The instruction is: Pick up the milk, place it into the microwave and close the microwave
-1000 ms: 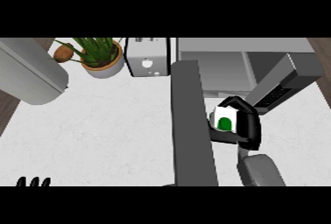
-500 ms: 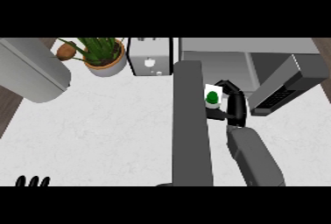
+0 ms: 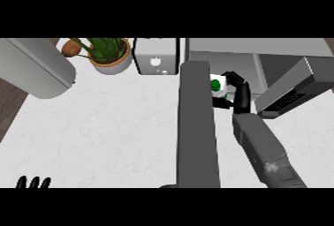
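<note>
At the microwave (image 3: 225, 55) opening, beside the open door (image 3: 195, 123), the right hand (image 3: 240, 90) holds the milk (image 3: 217, 84), its fingers (image 3: 232, 77) curled round the carton. The carton sits within those curled fingers, touching the door's edge on their left. The left hand (image 3: 32, 182) shows at the view's lower-left edge, fingers straight and upward, holding nothing, well apart from the milk.
</note>
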Controlling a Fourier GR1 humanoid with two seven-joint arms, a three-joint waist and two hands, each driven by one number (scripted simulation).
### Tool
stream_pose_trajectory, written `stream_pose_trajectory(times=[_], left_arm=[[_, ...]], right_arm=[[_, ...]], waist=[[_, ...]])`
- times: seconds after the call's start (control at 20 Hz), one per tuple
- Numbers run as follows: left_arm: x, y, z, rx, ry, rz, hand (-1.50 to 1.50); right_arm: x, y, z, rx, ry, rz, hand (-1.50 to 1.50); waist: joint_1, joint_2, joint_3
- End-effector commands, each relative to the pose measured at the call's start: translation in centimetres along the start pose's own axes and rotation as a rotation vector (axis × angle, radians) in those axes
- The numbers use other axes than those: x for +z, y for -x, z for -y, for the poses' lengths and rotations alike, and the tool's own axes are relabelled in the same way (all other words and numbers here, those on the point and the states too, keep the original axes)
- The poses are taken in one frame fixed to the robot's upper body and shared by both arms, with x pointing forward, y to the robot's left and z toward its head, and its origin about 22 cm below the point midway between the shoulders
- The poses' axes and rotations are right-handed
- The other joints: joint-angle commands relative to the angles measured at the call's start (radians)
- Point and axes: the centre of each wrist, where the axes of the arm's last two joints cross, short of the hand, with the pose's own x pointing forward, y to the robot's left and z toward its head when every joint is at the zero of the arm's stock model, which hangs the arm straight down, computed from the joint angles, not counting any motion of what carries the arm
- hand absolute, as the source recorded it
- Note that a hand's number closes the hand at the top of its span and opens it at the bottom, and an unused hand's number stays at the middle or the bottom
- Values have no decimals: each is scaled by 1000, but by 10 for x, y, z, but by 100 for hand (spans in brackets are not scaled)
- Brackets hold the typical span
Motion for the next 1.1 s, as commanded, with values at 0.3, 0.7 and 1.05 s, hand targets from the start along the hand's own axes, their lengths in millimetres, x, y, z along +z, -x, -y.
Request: stream_pose_trajectory(times=[0.3,0.7,1.05], left_arm=[[5,2,-4,10,31,-6,-150],[-6,4,-11,8,74,-1,-150],[-11,12,-8,22,55,12,-150]], right_arm=[[-14,5,19,143,30,30,150],[-38,-7,41,300,81,145,150],[-56,-24,42,204,153,195,150]], waist=[[46,18,3],[62,29,3],[70,37,5]])
